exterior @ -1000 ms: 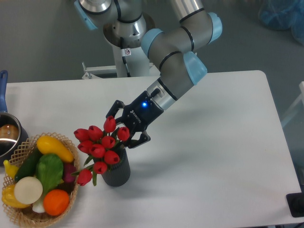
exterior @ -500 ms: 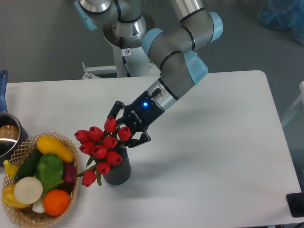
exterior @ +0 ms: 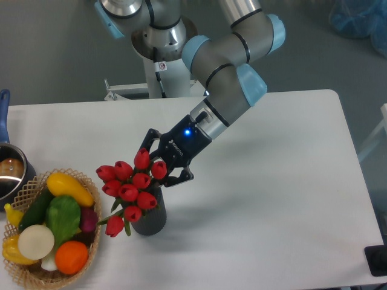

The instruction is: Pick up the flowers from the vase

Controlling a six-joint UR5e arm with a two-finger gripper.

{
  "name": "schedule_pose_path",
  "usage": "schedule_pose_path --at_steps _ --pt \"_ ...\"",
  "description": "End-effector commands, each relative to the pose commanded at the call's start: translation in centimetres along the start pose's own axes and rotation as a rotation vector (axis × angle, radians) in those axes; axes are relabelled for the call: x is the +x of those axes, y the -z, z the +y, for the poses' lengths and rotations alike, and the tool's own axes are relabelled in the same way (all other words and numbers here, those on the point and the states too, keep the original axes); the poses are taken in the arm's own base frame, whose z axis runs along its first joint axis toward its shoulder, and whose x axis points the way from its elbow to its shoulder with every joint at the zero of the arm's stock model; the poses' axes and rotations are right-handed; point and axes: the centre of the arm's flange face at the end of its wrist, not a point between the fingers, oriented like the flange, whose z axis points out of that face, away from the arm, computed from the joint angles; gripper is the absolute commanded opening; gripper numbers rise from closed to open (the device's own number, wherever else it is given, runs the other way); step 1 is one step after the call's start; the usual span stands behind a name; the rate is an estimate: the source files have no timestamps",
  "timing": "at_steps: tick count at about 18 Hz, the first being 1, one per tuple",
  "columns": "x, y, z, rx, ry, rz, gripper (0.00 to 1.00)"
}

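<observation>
So we've got loads of bare white table (exterior: 278, 181) from 1 to 5 o'clock of the vase (exterior: 149, 219), all the way out to the right edge. At 9 o'clock it's tight: the wicker basket (exterior: 30, 192) of vegetables and fruit sits near the flowers, right at the table's left and front edges, with a metal pot (exterior: 11, 175) just behind it, cut off by the frame.

The flowers (exterior: 130, 187) are still in the vase, red tulip buds bunched above the mouth and spilling wider than it. The bunch's long axis leans toward 10 o'clock, with one bud drooping low at 8 o'clock.

The pincer (exterior: 158, 163) comes in from 1 o'clock, its black fingers (exterior: 175, 179) on either side of the top buds, touching them as far as we can see; whether it's really clamped we can't tell.

Behind the table is grey floor.
</observation>
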Motion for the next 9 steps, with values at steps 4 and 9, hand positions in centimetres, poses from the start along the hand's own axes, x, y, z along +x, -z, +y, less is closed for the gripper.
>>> schedule_pose_path --at_steps 4,9 --pt "0.07 0.19 -0.19 0.002 0.0 -0.003 0.47" --pt "0.15 0.65 -0.74 0.045 0.004 -0.001 0.47"
